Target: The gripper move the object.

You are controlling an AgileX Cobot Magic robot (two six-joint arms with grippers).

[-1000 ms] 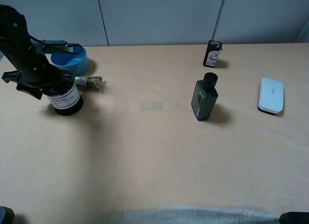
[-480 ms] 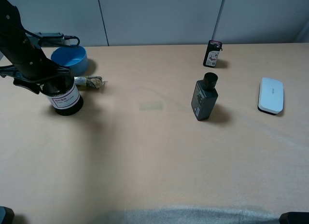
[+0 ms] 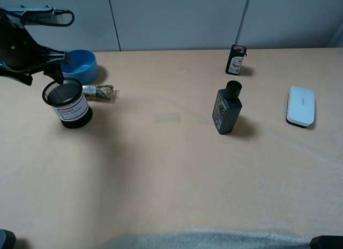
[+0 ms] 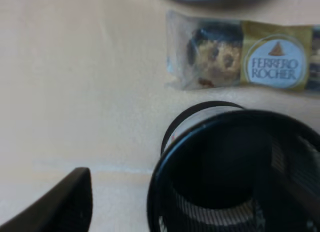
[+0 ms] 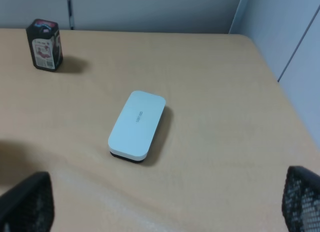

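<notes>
- Standing upright at the table's (image 3: 161,174) left side: the pen cup (image 3: 68,104), round, black wire mesh, open top, white label band w/ red and black print.
- Cup sits just in front of a blue bowl (image 3: 80,65); a Ferrero Rocher pack (image 4: 240,64) lies beside it.
- Left gripper (image 3: 32,58) hangs above the cup, not touching; jaws are part open.
- Right gripper (image 5: 160,202): fingers spread wide, empty, near a white case (image 5: 137,123).

Pen cup (image 3: 68,103) sits far left on the surface (image 3: 171,174), candy pack (image 3: 99,91) just beside it on the right, bowl (image 3: 80,65) behind that. Bottle (image 3: 226,108) is right of centre, small tin (image 3: 236,59) behind it, flat case (image 3: 300,105) far right.
</notes>
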